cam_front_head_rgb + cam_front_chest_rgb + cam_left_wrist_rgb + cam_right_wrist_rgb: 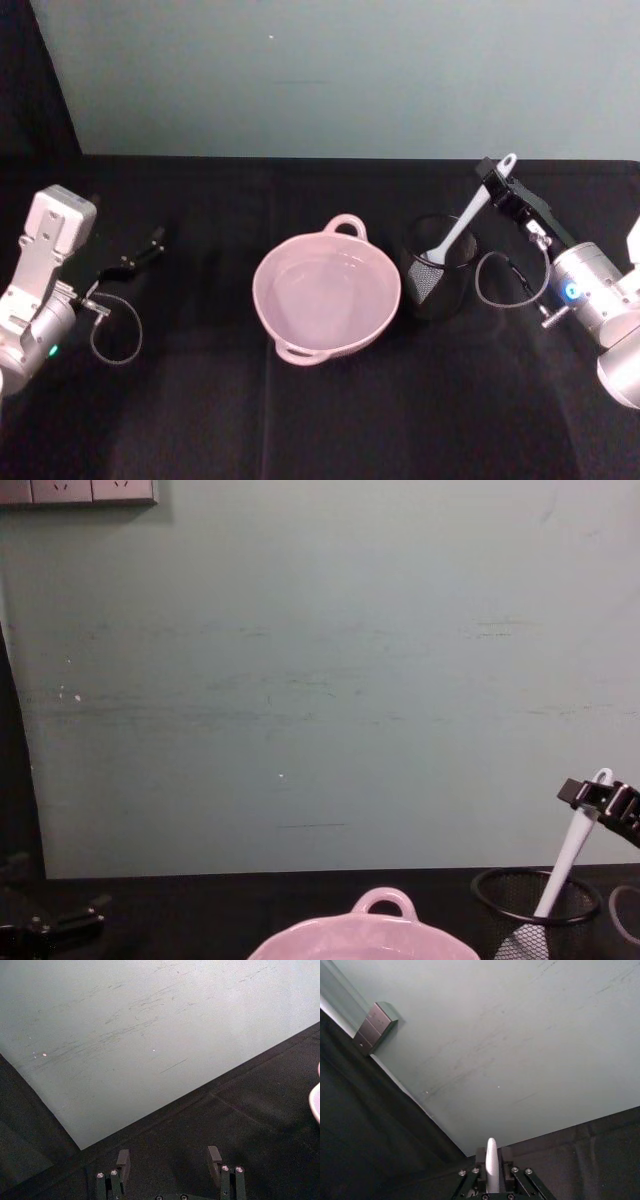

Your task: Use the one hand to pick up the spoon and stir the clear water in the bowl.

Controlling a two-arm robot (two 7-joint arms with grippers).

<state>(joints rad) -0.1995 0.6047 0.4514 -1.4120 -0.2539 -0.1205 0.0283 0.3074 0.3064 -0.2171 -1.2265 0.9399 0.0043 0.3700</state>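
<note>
Right gripper (492, 180): black, reaching in from the robot's right, above the mesh cup. Its two fingers are clamped on the spoon's handle, just under the end with the small hole.
Spoon (463, 218): slim and white, tilted. Its head rests down inside the black wire-mesh cup (437, 292), and its handle leans up and away to the right gripper.
Bowl (262, 290): wide, pale pink and glossy, at the middle of the black table (300, 430). It sits just beside the mesh cup, on the cup's left, with loop handles on its far and near rims.
Clear water (330, 292): a shallow, barely visible pool inside the bowl.
Left gripper (169, 1160): far to the robot's left, low over the black table and well apart from the bowl. Its fingers are spread apart and hold nothing.
</note>
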